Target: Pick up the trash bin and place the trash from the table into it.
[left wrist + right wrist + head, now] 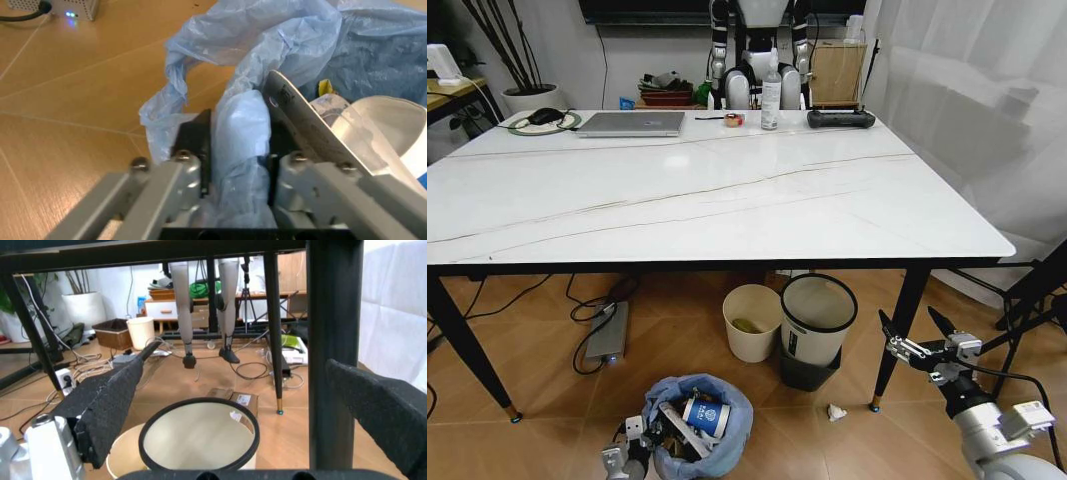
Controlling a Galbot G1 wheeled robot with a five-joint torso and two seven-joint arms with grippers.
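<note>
The trash bin [698, 425], lined with a crinkly blue bag, stands on the floor in front of the table [727, 200]. My left gripper [632, 442] is shut on its bagged rim [243, 145], which is pinched between the black pads [193, 145]. Inside the bin lie trash pieces: a blue-white paper cup [708, 415] and a cardboard piece [300, 115]. A crumpled white tissue [836, 411] lies on the floor. My right gripper [907, 320] hangs open low beside the table's right front leg [333, 350], holding nothing.
Under the table stand a cream round bin [751, 321] and a white bin with a black rim [817, 312]. On the far tabletop are a laptop [632, 123], a spray bottle [771, 92], a black speaker [841, 119] and a small reddish item [733, 120]. A power brick [608, 332] and cables lie on the floor.
</note>
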